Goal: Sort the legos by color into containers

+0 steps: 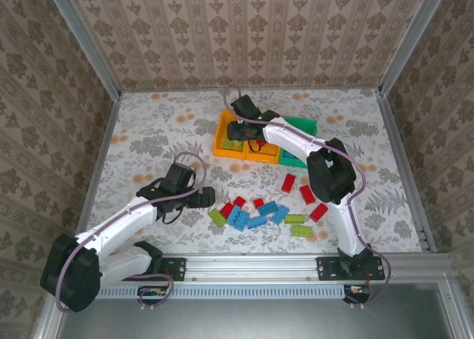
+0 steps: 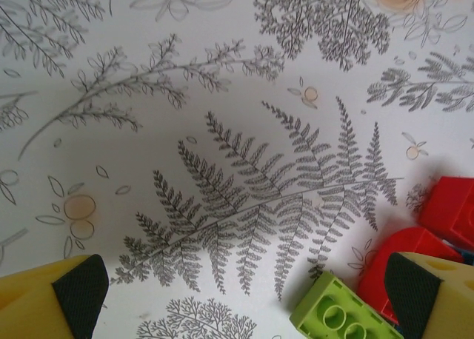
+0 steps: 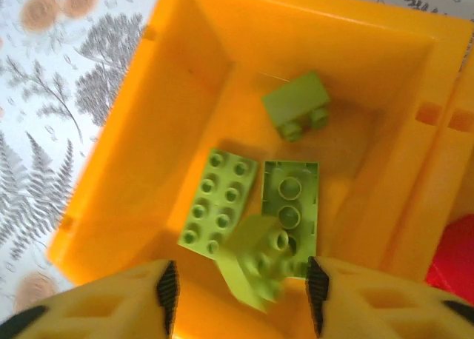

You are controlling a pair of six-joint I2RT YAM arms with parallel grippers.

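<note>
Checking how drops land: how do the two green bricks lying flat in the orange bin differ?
The left brick lies studs up; the right brick upside down, hollow side showing. The left brick shows nearly whole; a blurred brick covers part of the right brick. Both are lime green.

Wide bare table (image 1: 148, 132) left of the orange bin (image 1: 224, 132): easy passage there. Flat cloth between the spread fingers of the left gripper (image 2: 244, 289). Crowded at its right finger by a lime brick (image 2: 333, 318) and red bricks (image 2: 415, 259). Near middle blocked by a scatter of bricks (image 1: 259, 212). Right arm (image 1: 292, 139) stretched across above the bins. Inside the orange bin, four lime bricks (image 3: 222, 206) over much of the floor, free room along the far left wall. Papered walls (image 1: 259, 35) closing three sides.
</note>
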